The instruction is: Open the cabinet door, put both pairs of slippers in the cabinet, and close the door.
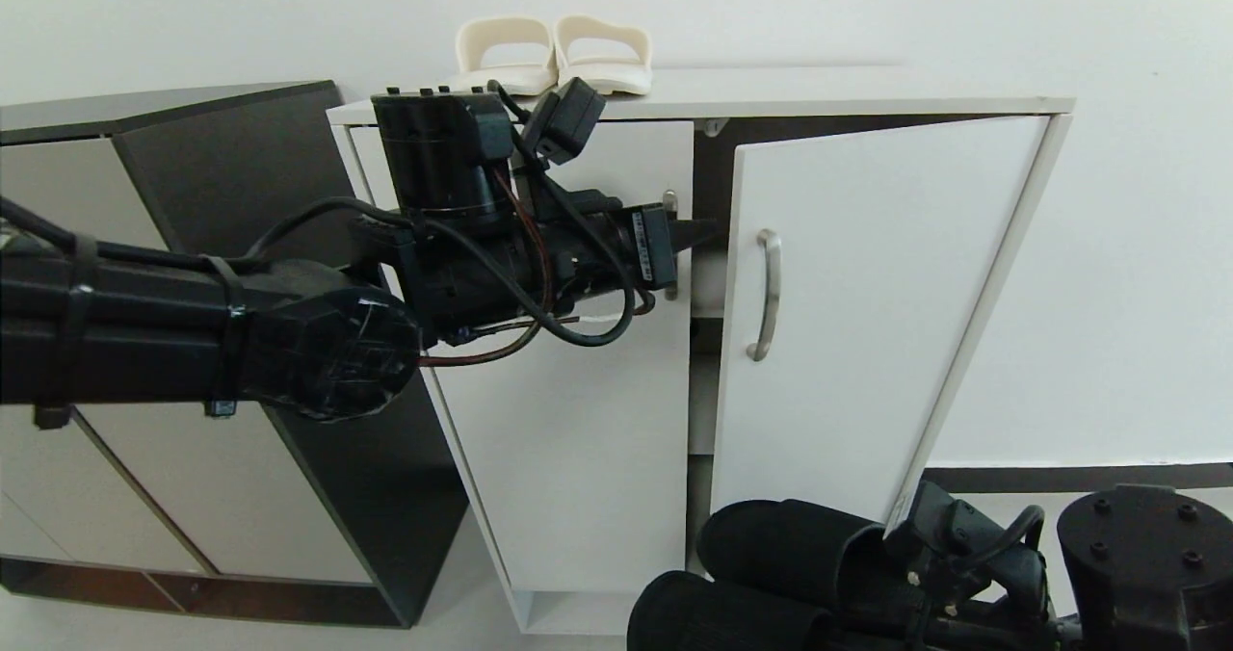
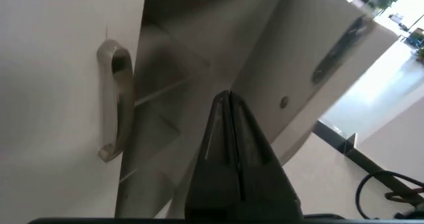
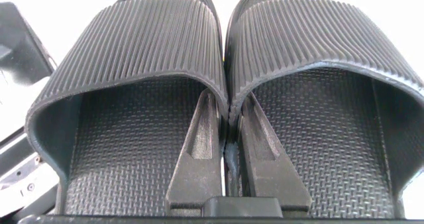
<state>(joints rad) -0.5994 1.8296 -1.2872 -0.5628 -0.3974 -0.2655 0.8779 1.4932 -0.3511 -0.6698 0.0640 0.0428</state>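
Note:
The white cabinet (image 1: 568,439) has its left door closed and its right door (image 1: 867,304) swung partly open, leaving a dark gap between them. My left gripper (image 1: 695,235) is shut and empty, its tip in that gap beside the left door's handle (image 2: 114,98). In the left wrist view its closed fingers (image 2: 230,118) point into the cabinet's inside. A cream pair of slippers (image 1: 554,54) rests on the cabinet top. My right gripper (image 3: 228,111) is shut on the black pair of slippers (image 1: 771,564), pinching their two touching inner walls, low in front of the open door.
A dark grey cabinet (image 1: 241,169) stands against the white cabinet's left side. The right door's metal handle (image 1: 766,295) faces me. White wall with a dark baseboard (image 1: 1079,478) runs to the right.

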